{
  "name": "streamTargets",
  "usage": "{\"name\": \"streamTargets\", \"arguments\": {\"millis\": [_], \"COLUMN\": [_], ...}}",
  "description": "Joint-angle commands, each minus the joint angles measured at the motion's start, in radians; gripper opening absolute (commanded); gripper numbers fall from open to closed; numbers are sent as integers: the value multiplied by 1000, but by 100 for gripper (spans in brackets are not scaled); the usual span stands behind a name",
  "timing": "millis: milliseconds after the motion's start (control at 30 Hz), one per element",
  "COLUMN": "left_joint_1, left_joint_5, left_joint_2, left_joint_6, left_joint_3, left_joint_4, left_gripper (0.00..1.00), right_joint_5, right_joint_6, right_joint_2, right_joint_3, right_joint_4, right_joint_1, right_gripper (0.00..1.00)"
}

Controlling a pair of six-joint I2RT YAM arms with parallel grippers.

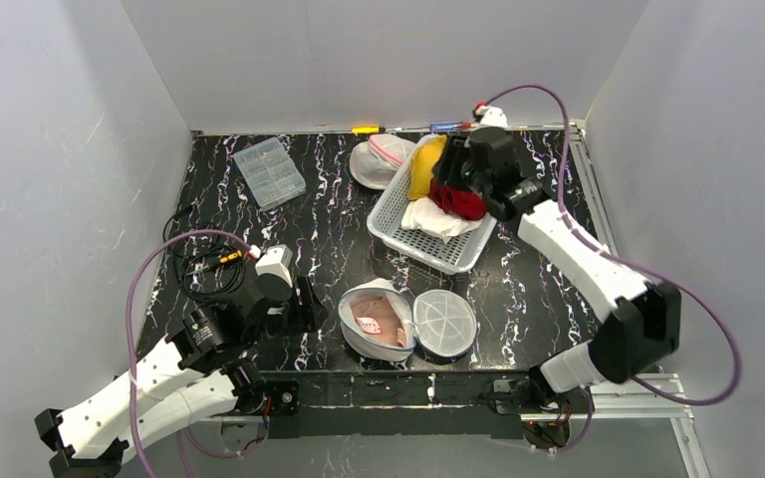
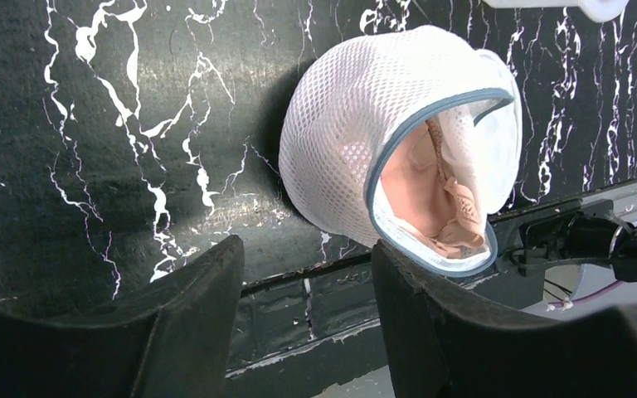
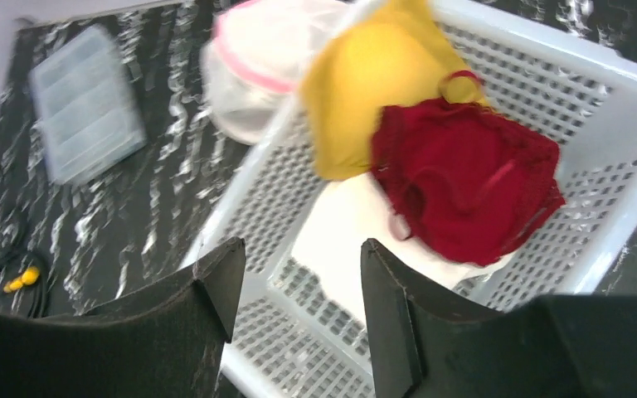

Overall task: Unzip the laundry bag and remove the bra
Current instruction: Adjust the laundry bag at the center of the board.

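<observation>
Jaws gape empty on our left gripper (image 2: 307, 282) and right gripper (image 3: 303, 282). Ahead of the left pair, we may pinch the mesh laundry bag (image 2: 348, 124), not the peach bra (image 2: 431, 191).

A glossy black tabletop with white marble-like veining (image 1: 329, 229) fills the floor of a small enclosure. Three plain, pale grey panel walls close it in: a back wall (image 1: 379, 60) along the table's far edge, a left wall (image 1: 50, 179) and a right wall (image 1: 717, 149) slanting outward at the sides. A silver aluminium rail (image 1: 586, 159) runs along the tabletop's right edge, between it and the right wall. The light is soft and even. In the left wrist view, the dark surface (image 2: 91, 124) carries a dull whitish sheen (image 2: 216, 211) near its front edge.
</observation>
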Motion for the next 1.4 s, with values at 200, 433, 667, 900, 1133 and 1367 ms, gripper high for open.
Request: {"name": "streamTargets", "arguments": {"millis": [200,433,667,900,1133,1367], "left_joint_1": [1,1,1,1,0,1], "left_joint_5": [57,142,160,98,91,117], "left_joint_2": [-30,82,220,328,285,261], "left_joint_6": [108,128,80,55,28,24], "left_joint_3": [19,-20,-47,-30,-92,-109], "left_joint_4": [146,193,289,263,307,316], "left_gripper": [61,62,54,30,0,0], "right_joint_5": [160,-17,50,161,156,125], "right_joint_6": [-16,133,170,235,257,256], "right_joint_2": [-404,-592,-577,-560,-566,-530], "right_joint_3": [-356,-602,-697,-760,-782,-775], "right_joint_4": [0,-12,7,29,93,174], "right_joint_1": [480,569,641,644,649,652], "right_gripper": [65,62,62,64,63,63]}}
